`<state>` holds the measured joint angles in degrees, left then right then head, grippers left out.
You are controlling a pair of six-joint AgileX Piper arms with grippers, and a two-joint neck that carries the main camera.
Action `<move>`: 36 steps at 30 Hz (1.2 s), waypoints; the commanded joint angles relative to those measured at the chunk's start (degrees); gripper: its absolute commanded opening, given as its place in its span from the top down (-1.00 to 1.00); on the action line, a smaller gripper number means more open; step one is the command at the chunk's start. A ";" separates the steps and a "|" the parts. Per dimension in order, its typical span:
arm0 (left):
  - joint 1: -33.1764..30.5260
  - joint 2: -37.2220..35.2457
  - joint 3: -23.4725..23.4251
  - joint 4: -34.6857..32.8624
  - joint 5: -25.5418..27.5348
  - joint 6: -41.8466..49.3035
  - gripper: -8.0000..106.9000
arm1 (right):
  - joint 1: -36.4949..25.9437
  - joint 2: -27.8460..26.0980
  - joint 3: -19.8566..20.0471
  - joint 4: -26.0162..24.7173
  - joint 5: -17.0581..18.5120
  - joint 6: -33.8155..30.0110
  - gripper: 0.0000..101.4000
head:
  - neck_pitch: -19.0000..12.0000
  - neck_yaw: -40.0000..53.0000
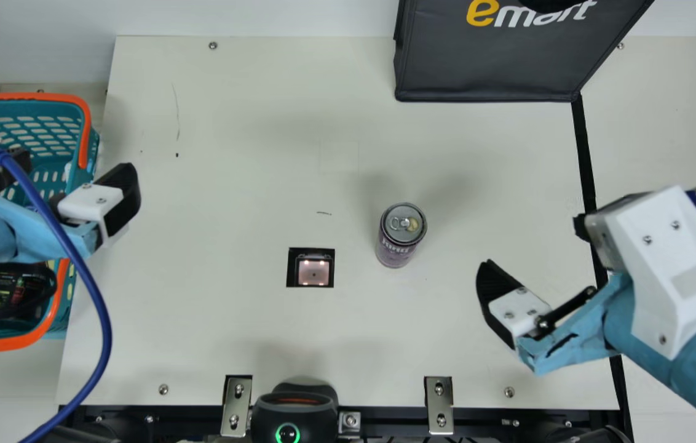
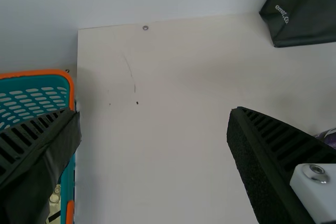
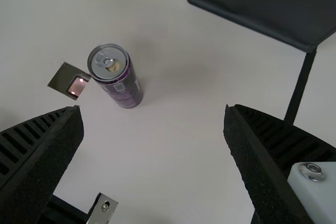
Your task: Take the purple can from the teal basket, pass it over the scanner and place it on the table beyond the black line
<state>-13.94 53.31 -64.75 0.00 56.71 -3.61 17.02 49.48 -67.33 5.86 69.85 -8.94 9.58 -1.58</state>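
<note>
Can point(image 1: 401, 236) stands purple, silver-topped (quite upright), left gripper point(image 1: 75, 160) and right gripper point(image 1: 533, 245) released.

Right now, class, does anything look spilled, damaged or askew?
The pale tabletop near the basket has a thin scratch-like line and a dark speck, odd on a plain surface. The purple can stands upright, nothing spilled.

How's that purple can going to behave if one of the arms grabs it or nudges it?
The purple can looks like smooth metal, so it may slip if the jaws close loosely. It stands upright and is taller than wide, so a push near its top would probably tip it. Being round-sided, it would likely roll once down.
</note>
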 commanded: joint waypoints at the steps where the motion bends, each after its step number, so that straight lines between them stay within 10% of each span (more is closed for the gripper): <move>1: 0.00 0.00 0.00 0.00 0.00 0.00 -0.71 | 1.27 1.16 -0.43 -0.62 -0.01 1.40 -0.87 | -1.66 0.00; 36: 0.00 0.00 0.00 0.00 0.00 0.00 -0.71 | 29.87 18.80 6.40 -20.75 -14.35 40.44 -0.87 | -1.66 0.00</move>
<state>-13.94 53.31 -64.75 0.00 56.71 -3.61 46.76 68.12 -61.16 -14.53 55.78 30.86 9.58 -1.58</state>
